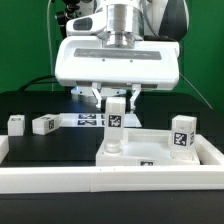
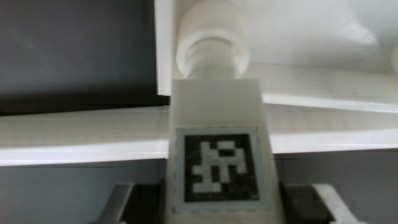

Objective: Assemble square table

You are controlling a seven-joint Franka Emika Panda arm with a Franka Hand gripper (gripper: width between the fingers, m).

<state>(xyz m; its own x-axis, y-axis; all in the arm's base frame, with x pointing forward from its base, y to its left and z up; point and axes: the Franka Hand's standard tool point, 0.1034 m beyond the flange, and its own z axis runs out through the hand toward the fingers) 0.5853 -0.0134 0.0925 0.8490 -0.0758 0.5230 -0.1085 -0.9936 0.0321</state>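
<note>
Gripper (image 1: 115,98) clamps first leg (image 1: 116,118) upright on slab (image 1: 160,152); second leg (image 1: 182,133) seems fitted; third leg (image 1: 43,124) and fourth leg (image 1: 15,123) loose by tabletop (image 1: 60,145) edge, the exterior view's left.

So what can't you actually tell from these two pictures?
Grip: how hard the gripper presses the upright leg; the wrist view is blurred and cuts it off at the edge.
Joint: how that leg meets the tabletop; too small in the exterior view, blurred in the wrist view.
Marker board: partly behind leg and gripper, exterior view.
</note>
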